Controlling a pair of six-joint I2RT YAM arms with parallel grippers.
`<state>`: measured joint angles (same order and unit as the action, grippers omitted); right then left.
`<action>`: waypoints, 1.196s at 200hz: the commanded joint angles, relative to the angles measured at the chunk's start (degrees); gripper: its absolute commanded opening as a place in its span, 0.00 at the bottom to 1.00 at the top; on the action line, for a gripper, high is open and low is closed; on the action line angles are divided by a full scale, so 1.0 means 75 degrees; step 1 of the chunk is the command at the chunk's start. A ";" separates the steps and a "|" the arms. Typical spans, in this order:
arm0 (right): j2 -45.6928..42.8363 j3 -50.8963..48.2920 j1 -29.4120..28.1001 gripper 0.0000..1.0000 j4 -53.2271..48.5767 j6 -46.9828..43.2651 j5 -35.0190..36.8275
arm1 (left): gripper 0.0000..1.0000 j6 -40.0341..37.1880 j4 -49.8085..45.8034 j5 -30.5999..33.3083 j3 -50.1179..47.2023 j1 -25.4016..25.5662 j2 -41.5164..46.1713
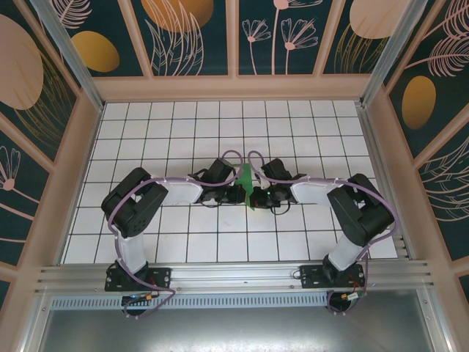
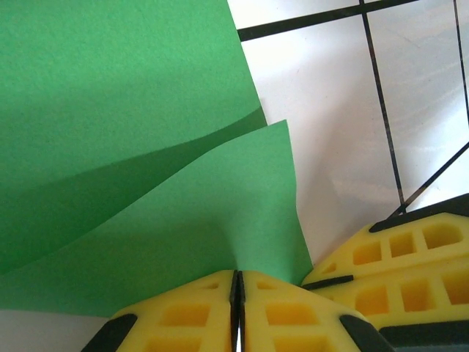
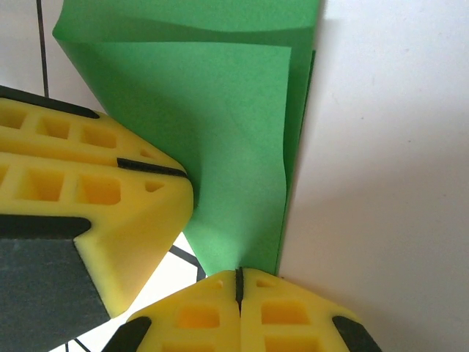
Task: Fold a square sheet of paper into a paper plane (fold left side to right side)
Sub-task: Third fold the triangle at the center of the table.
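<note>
Two grippers, the left gripper (image 1: 239, 193) and the right gripper (image 1: 256, 196), meet at mid-table in the overhead view, with one green sheet of paper (image 1: 247, 178) lying partly folded between them. From the left wrist, yellow fingers (image 2: 183, 315) are clenched on the sheet's lower edge, likely pinning its two layers aligned. From the right wrist, that gripper's fingers (image 3: 293, 315) likewise pinch the paper, sharing the hold.

Overhead looks down from behind; wrist cameras close (sharing green paper (image 2: 132, 110))
</note>
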<state>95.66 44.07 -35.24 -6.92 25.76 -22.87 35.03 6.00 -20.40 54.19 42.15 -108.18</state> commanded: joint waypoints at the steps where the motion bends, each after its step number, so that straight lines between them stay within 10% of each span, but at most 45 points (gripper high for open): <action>1: 0.0457 -0.0181 -0.0035 0.00 -0.0998 -0.0211 0.0864 | 0.13 -0.0080 -0.0343 0.0794 -0.0057 -0.0123 -0.0192; 239: 0.0247 -0.0416 -0.0025 0.00 -0.1009 -0.0200 0.0756 | 0.13 -0.1089 -0.0891 0.1566 0.0082 -0.1969 0.0038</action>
<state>95.68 44.07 -35.35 -6.02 25.43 -22.06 29.52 5.26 -19.92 54.22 31.66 -108.01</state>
